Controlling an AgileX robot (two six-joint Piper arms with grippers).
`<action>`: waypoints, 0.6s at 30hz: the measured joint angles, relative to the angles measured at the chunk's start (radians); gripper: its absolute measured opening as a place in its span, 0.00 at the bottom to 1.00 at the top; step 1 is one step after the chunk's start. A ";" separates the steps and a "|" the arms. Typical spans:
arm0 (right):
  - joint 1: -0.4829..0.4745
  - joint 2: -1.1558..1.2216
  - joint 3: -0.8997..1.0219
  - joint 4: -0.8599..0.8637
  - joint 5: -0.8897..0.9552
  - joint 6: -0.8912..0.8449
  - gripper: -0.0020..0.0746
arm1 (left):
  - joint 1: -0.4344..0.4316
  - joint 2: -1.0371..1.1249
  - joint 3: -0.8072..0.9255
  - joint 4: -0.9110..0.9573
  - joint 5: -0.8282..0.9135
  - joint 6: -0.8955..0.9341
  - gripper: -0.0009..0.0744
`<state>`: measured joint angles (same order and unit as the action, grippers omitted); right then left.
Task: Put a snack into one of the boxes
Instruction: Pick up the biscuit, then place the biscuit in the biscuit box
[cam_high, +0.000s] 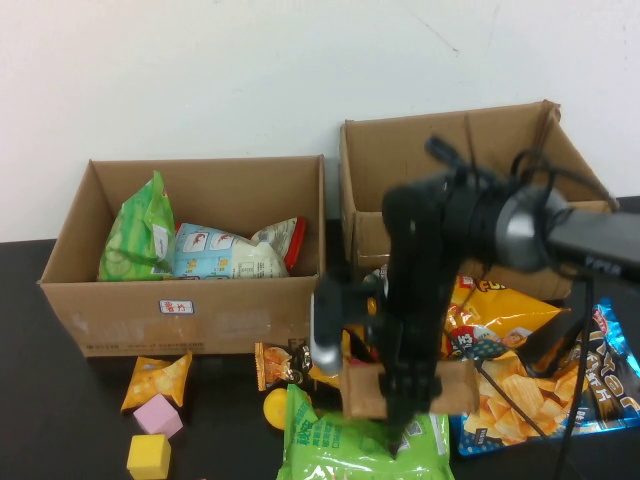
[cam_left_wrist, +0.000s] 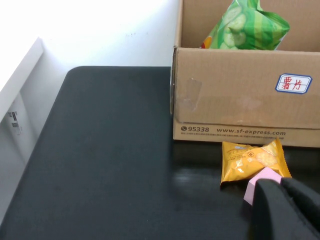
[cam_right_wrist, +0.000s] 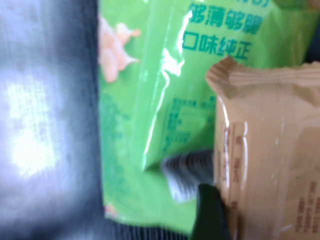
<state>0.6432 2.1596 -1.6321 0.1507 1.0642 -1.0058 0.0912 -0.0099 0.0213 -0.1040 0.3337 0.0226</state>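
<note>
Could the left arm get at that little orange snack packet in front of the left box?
Probably yes: the small orange packet lies on open table beside the pink block, just ahead of the left tool. The right tool, holding the tan packet, is elsewhere.

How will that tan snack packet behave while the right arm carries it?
The flat tan foil packet, gripped by the right tool above the green bag, probably stays fairly stiff and light. Its glossy film may slip. The left tool sits parked beside the left box.

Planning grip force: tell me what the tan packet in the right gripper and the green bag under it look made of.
Tan flat packet held by the right gripper: seemingly matte plastic film; crimped serrated end seal. Green snack bag: glossy plastic film; bright glare streaks, creases. Left gripper sits beside the left cardboard box.
</note>
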 joint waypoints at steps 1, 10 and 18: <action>0.000 -0.012 -0.024 -0.003 0.030 0.013 0.62 | 0.000 0.000 0.000 0.000 0.000 0.000 0.01; -0.009 -0.124 -0.307 -0.160 0.068 0.142 0.62 | 0.000 0.000 0.000 0.000 0.000 0.000 0.01; -0.119 -0.122 -0.402 -0.310 -0.318 0.311 0.62 | 0.000 0.000 0.000 -0.001 0.001 0.000 0.01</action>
<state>0.5239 2.0381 -2.0339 -0.1592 0.7458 -0.6950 0.0912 -0.0099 0.0213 -0.1047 0.3344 0.0226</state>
